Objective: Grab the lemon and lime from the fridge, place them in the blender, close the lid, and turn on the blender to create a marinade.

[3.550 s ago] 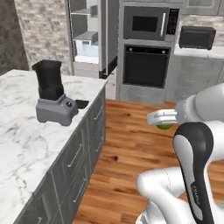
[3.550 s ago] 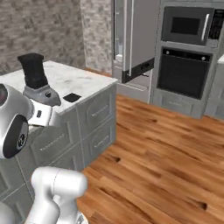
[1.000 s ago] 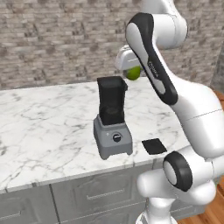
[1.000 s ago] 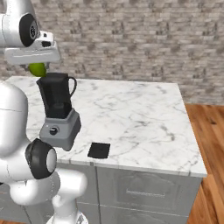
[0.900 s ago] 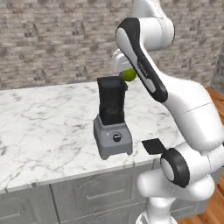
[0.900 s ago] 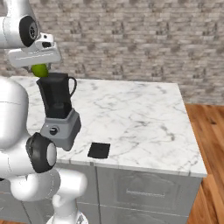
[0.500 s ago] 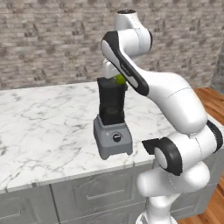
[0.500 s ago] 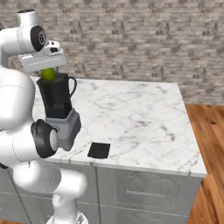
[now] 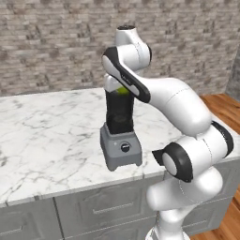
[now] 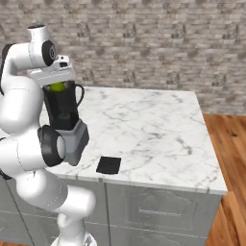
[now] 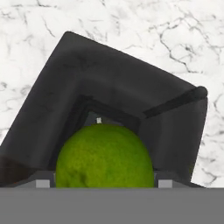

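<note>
Lime (image 11: 105, 156) is being held clamped in the gripper (image 10: 56, 85), directly over the open mouth of the blender (image 9: 120, 131), which lies straight below.

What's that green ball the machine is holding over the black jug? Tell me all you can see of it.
It is the lime, a small round fruit with a dull, finely pebbled green skin, whole and uncut. It sits in the claw, right over the open mouth of the blender jar on the marble counter. Most of it is hidden from the side cameras.
</note>
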Motion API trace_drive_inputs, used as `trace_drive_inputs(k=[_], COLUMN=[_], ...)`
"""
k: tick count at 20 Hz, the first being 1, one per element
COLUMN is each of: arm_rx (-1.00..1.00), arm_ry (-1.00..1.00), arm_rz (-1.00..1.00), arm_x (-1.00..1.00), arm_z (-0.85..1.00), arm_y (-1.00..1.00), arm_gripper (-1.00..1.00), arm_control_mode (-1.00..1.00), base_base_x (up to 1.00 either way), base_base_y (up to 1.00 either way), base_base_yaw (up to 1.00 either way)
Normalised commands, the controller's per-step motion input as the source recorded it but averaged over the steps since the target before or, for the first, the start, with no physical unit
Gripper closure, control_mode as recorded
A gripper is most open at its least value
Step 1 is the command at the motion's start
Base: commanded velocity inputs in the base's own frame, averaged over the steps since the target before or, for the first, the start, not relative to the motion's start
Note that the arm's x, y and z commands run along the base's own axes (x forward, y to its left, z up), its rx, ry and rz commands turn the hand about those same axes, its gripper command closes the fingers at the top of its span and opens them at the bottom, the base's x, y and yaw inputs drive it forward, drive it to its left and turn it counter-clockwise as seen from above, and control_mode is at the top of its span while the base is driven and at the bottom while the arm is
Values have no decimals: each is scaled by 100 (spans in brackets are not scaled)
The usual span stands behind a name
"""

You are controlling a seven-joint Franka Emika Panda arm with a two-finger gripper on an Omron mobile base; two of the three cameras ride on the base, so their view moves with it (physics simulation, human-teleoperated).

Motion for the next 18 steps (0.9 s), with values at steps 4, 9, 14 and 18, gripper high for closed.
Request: trace_drive_inputs(k=[4, 9, 14, 18], arm_rx=[-1, 0, 0, 0], arm_ry=[0, 0, -1, -11], arm_rz=[0, 0, 0, 0], arm_x=[29, 15, 0, -13], arm_z=[-32, -2, 43, 51], arm_y=[16, 8, 0, 0], arm_gripper=[100, -100, -100, -100], arm_control_mode=[-100, -100, -100, -100], base_base_x=[0, 0, 0, 0], base_base_y=[0, 0, 0, 0], base_base_yaw=[0, 0, 0, 0])
